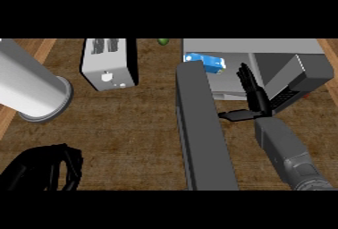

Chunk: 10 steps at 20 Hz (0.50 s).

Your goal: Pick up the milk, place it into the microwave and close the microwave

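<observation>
Head view — milk (206, 62) inside microwave (264, 47)

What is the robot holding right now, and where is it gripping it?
Nothing. The right hand is open with straight fingers beside the microwave, apart from the milk already inside. The left hand rests low at the left, holding nothing.

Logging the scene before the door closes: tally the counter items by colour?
Blue and white milk carton in the microwave: 1
Grey box-shaped microwave, door open: 1
White toaster: 1
Small green object: 1
Total: 4
</observation>
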Each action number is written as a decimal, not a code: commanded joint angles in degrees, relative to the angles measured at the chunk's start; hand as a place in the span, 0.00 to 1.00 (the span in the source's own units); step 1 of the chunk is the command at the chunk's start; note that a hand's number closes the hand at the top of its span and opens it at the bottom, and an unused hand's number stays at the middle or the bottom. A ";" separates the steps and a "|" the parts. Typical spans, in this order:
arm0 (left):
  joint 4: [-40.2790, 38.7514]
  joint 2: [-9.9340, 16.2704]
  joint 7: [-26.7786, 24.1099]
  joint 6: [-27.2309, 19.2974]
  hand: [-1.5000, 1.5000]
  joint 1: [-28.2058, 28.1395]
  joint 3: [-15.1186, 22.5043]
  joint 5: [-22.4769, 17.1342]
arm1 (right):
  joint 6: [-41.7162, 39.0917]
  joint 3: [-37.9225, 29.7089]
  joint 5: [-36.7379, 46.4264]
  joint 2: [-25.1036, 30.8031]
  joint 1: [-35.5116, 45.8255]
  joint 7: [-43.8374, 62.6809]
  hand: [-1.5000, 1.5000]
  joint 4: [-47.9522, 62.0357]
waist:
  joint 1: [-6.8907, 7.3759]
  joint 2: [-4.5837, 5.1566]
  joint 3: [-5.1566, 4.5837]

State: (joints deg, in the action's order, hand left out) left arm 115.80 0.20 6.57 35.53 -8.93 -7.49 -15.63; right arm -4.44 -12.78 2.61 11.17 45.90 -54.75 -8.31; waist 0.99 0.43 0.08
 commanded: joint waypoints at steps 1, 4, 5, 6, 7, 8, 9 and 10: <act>1.62 -0.19 4.14 -4.32 1.00 1.32 4.47 0.04 | -1.42 1.58 0.93 -1.83 -6.73 -4.23 0.00 -2.07 | -0.73 -0.36 -0.04; -3.52 -0.19 -3.86 -3.13 1.00 0.07 8.72 5.87 | -0.87 2.77 1.45 -3.22 -10.03 -5.54 0.00 -4.91 | -1.05 -0.47 -0.10; -5.30 -0.19 -3.83 -1.38 1.00 1.82 8.55 7.73 | -3.89 2.17 0.51 0.25 -9.76 -2.16 0.00 -6.11 | -1.36 -0.55 -0.11; -2.40 -0.19 -3.54 -4.25 1.00 0.90 12.22 9.07 | -3.35 2.96 1.19 -0.08 -12.27 -3.66 0.00 -6.54 | -1.38 -0.61 -0.11; 1.04 -0.19 -0.10 -2.33 1.00 -0.05 10.74 6.38 | -5.25 2.56 -0.29 -0.03 -12.61 -0.76 0.00 -9.93 | -1.60 -0.82 -0.13; -3.18 -0.19 -2.97 -4.89 1.00 2.11 12.61 10.77 | -4.59 3.02 -0.45 -0.38 -13.74 0.83 0.00 -12.26 | -1.97 -0.86 -0.16; -5.08 -0.19 -1.78 -7.43 1.00 5.80 14.16 10.81 | -4.28 3.47 0.28 -0.98 -18.23 -4.64 0.00 -11.21 | -2.73 -0.87 -0.16; -5.45 -0.19 -3.14 -6.64 1.00 4.60 14.20 10.70 | -1.76 3.20 -0.59 -1.83 -19.37 -2.55 0.00 -14.51 | -2.02 -0.78 -0.15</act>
State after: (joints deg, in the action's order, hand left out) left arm 112.64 0.03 4.76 31.04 -6.25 3.33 -7.73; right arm -7.17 -10.13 2.70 10.31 32.62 -55.98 -17.74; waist -0.69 -0.24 -0.04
